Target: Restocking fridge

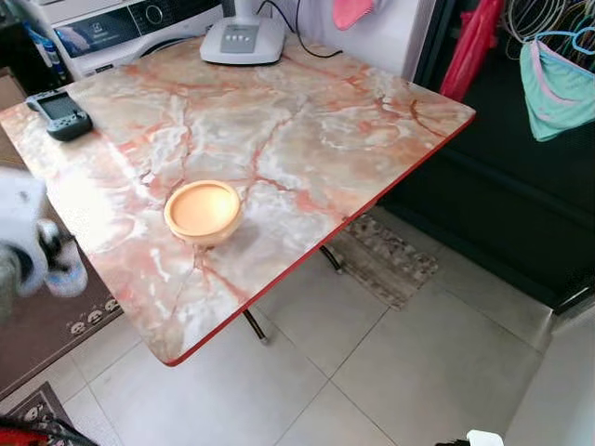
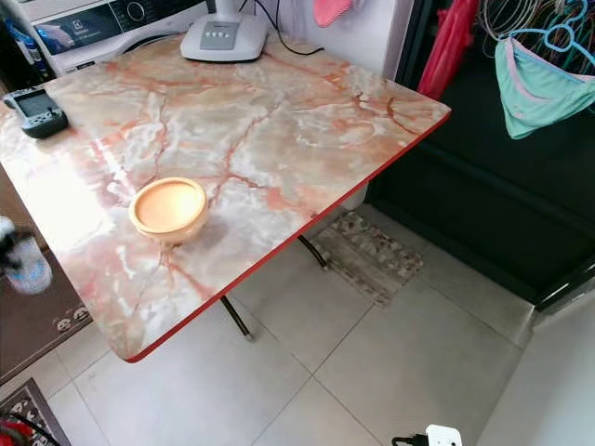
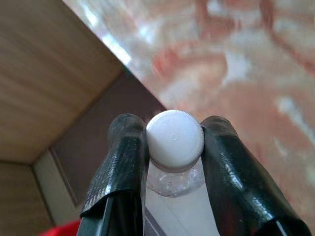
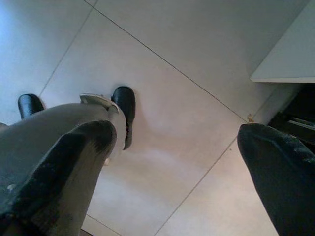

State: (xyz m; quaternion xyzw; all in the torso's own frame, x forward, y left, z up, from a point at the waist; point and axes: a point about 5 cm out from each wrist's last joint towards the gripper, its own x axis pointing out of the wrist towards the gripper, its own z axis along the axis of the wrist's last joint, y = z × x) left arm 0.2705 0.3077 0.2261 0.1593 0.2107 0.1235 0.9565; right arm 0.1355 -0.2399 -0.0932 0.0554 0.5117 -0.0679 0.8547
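My left gripper [image 3: 174, 147] is shut on the neck of a clear plastic bottle, its fingers [image 3: 123, 152] pressed against both sides just under the white screw cap [image 3: 174, 140]. In the left eye view the bottle [image 1: 67, 276] shows blurred at the left edge, beside the near-left corner of the marble table [image 1: 307, 139]. A yellow bowl [image 1: 203, 210] stands empty on the table's near part, to the right of the bottle. My right gripper [image 4: 174, 135] hangs open over the tiled floor with nothing between its fingers.
A black handheld device [image 1: 59, 114] lies at the table's far left and a white appliance base [image 1: 244, 39] at its back. A washing machine [image 1: 121, 28] stands behind. A small rug [image 1: 381, 260] lies under the table's right edge. Clothes [image 1: 558, 84] hang at right.
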